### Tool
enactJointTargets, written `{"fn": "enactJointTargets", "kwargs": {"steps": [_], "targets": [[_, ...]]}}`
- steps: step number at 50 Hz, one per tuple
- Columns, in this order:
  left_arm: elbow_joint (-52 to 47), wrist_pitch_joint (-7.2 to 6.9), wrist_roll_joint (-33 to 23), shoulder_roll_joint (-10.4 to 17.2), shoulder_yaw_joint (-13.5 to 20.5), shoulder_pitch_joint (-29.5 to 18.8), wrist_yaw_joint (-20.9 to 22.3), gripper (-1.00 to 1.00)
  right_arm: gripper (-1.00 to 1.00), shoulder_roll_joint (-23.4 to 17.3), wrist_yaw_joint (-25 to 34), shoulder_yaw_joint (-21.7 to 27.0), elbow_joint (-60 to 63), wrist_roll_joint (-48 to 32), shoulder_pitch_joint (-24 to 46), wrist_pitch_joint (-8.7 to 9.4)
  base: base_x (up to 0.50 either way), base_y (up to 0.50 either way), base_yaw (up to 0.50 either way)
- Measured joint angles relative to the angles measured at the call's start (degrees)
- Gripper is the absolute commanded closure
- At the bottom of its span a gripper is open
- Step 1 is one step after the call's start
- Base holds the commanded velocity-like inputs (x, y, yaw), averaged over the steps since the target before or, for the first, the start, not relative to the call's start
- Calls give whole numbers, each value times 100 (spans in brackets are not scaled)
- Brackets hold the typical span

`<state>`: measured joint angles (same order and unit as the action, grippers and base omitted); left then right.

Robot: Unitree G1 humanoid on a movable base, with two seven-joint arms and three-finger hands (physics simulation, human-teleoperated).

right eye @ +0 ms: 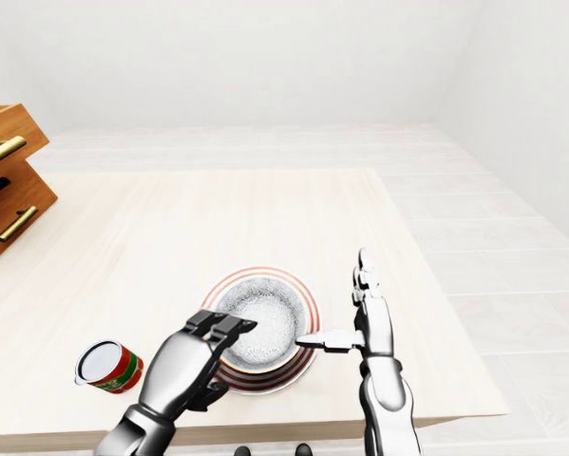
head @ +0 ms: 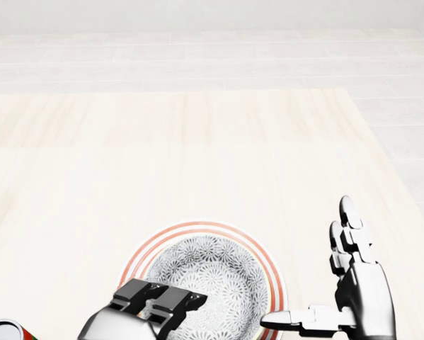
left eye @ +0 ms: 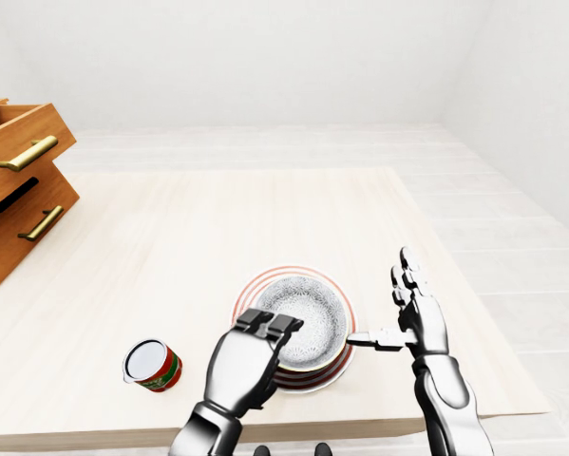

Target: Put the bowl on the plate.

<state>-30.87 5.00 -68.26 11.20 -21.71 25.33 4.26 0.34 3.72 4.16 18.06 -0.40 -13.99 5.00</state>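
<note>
Pale wood runs across the bench (left eye: 218, 218), and near its bottom edge in the left-eye view the grey patterned bowl (head: 206, 282) sits inside the red-ringed plate (head: 197, 226), roughly centred, with rings showing all round it. By that measure the placing looks done.

The left hand (left eye: 247, 359) hangs at the bowl's lower-left rim, its fingers (left eye: 270, 324) bent at the knuckles and lying over the lip. The thumb is hidden beneath, so I cannot tell whether the rim is pinched or merely covered. That perch suits a rim grip, which is how a shallow bowl would be carried and set down.

The right hand (left eye: 419, 321) stands just right of the plate with its fingers held together and upright, thumb (left eye: 371, 339) pointing at the plate's edge, holding nothing. It reads as a guard or steadying post.

A red-labelled can (left eye: 154, 365) and a wooden drawer chest (left eye: 18, 180) sit well to the left, out of the way.
</note>
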Motion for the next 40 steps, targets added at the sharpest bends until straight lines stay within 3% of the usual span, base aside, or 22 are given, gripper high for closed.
{"fn": "enactJointTargets", "kwargs": {"steps": [17,25,30,40], "targets": [[-998,0,414,-138,530,141,814,-51,-100,-22,17,16,91,3,28,0,0,0,0],[-1350,0,611,-275,865,85,1218,-65,-100,-19,26,23,101,-1,19,0,0,0,0],[-1521,-5,760,-391,1106,40,1468,-85,-100,-17,32,26,107,-5,11,0,0,0,0],[-1889,-227,1200,-701,1653,-197,2124,-100,-100,-11,37,32,88,-13,-1,0,0,0,0]]}}
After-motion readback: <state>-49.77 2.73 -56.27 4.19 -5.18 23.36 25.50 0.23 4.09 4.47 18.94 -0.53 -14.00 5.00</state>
